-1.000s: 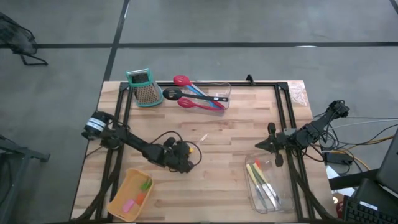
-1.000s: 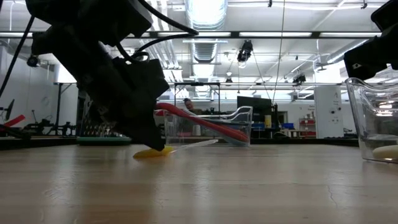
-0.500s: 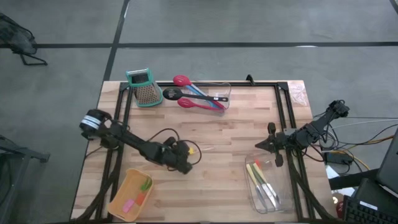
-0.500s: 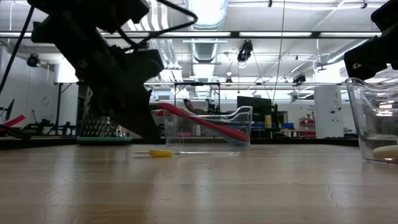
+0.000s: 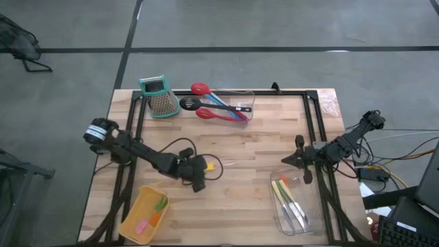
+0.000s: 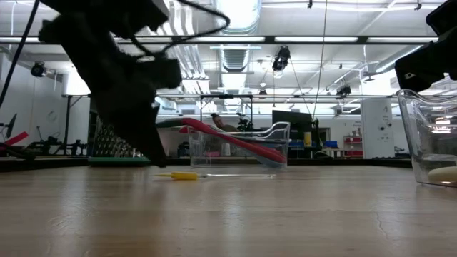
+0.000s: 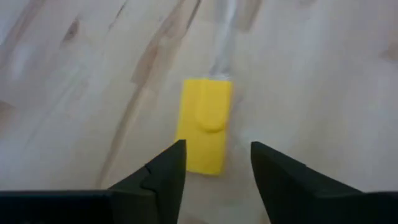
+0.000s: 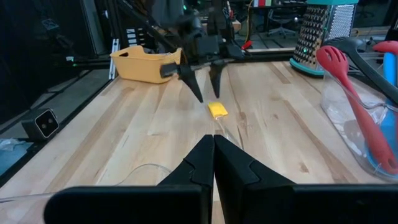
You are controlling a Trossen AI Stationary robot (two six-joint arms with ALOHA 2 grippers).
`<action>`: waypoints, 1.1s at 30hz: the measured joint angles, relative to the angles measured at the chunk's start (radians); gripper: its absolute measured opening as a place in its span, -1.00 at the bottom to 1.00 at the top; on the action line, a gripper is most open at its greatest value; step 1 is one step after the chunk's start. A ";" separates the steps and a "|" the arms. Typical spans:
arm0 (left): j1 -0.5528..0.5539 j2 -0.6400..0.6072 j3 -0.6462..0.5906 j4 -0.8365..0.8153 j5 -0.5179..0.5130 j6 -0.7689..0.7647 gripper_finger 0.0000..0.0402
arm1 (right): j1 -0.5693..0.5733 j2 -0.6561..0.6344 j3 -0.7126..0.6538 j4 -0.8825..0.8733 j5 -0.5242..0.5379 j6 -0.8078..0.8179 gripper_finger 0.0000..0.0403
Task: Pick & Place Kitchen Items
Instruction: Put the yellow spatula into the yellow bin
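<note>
The yellow-headed tool (image 7: 204,127), a flat yellow block on a clear handle, lies flat on the wooden table (image 5: 260,147) near mid-table, slightly left of centre. The left gripper (image 7: 214,163) hangs just above it; in the left wrist view we see its fingers (image 7: 163,174) spread, one to each side of the yellow head's near end, with nothing between them. The right wrist view shows the same two fingertips pointing down just short of the yellow head (image 8: 217,110), apart from it.

Outward from there, we note a tan bin (image 5: 144,214) at the table's near left corner holding small pink, green and orange pieces; a clear bin (image 5: 293,206) at near right with yellow- and green-handled tools; and a second clear bin (image 5: 236,104) at the far edge with red and blue spoons (image 5: 218,113) and a black ladle (image 5: 190,103), beside a teal-topped grater (image 5: 159,96). The right gripper (image 8: 213,149) waits at the right edge, its fingers pressed together.

We judge the main risk to be the tool's low profile. If the fingers close too high they may skim over the head; if they descend off-centre they may push the tool aside or scrape the wood. The clear handle is hard to see and may snag.
</note>
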 joint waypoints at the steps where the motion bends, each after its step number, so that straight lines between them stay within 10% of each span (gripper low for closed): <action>1: 0.007 0.010 -0.001 -0.002 -0.001 0.016 -0.06 | 0.000 0.000 0.000 0.000 0.000 0.000 -0.96; 20: 0.108 0.034 -0.058 0.077 0.146 0.182 -0.08 | 0.000 0.000 0.000 0.000 0.000 0.000 -0.96; 33: 0.103 0.036 -0.077 0.114 0.086 0.186 -0.93 | 0.000 0.000 0.000 0.000 0.000 0.000 -0.96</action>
